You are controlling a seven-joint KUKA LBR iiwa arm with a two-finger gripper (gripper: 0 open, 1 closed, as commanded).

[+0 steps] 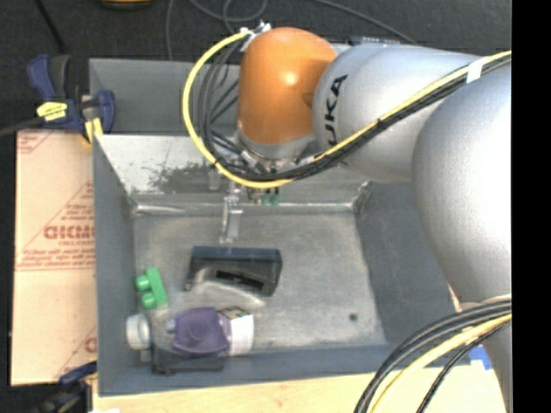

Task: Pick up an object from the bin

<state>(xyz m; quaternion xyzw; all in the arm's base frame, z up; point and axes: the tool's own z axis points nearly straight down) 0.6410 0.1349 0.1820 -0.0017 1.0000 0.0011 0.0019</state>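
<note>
Clutter sits by the bin's (116, 256) near wall: a purple-capped white tube (207, 332) and a green block (151, 288). Beyond them, mid-floor, a black open-framed holder (234, 269) lies flat. The claw (231, 222) hangs just past it; its opening cannot be told. Judged an approach step: next, centre over the holder, then descend.

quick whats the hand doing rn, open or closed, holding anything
Hand: cannot be told whether open or closed. It hangs near the back wall of the bin, just beyond the black rectangular frame.
</note>
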